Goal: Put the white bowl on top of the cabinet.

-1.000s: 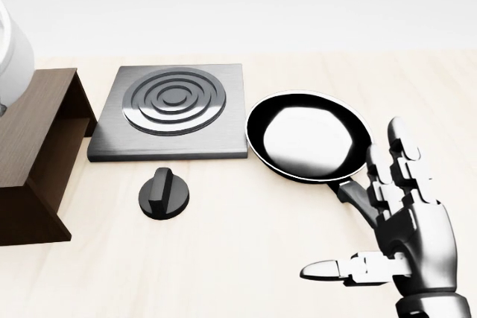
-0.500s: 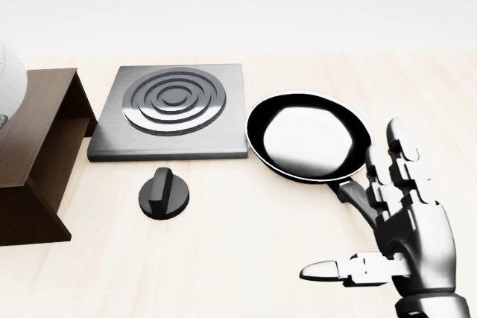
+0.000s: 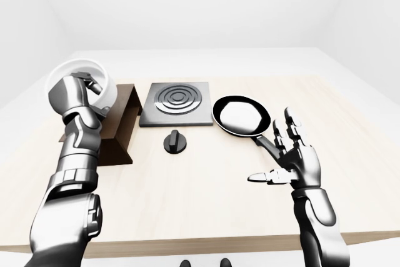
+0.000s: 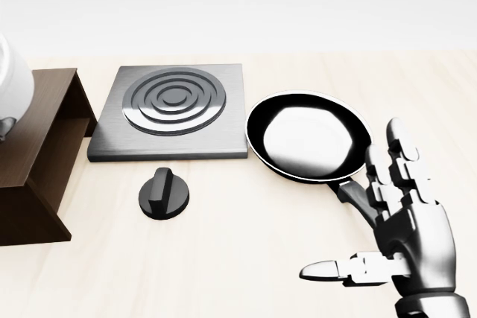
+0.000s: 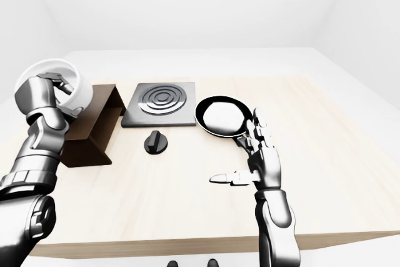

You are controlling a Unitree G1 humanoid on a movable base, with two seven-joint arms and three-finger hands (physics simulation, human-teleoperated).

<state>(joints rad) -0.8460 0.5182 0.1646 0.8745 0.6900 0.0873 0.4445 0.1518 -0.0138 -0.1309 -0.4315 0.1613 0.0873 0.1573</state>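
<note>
The left hand [image 3: 74, 92] grips the white bowl [image 3: 87, 84], its fingers [image 3: 91, 83] hooked over the rim and into the hollow, with the bowl tipped so its opening faces up and toward the left-eye view's left. The bowl hangs over the dark wooden cabinet [image 3: 122, 130], just above its top; whether it touches the top cannot be told. In the head view only a sliver of the bowl shows at the left edge, over the cabinet.

The right hand [image 3: 292, 161] is open and empty, palm turned left, its fingers [image 4: 399, 154] spread upward and the thumb pointing left. Just beyond its fingertips lies the handle of the black pan [image 4: 309, 136], which sits on the table [image 3: 206, 198]. Left of the pan, touching or nearly touching its rim, is the square burner [image 4: 174, 109], and below that in the head view a round black knob [image 4: 164, 194], well apart from either hand.
</note>
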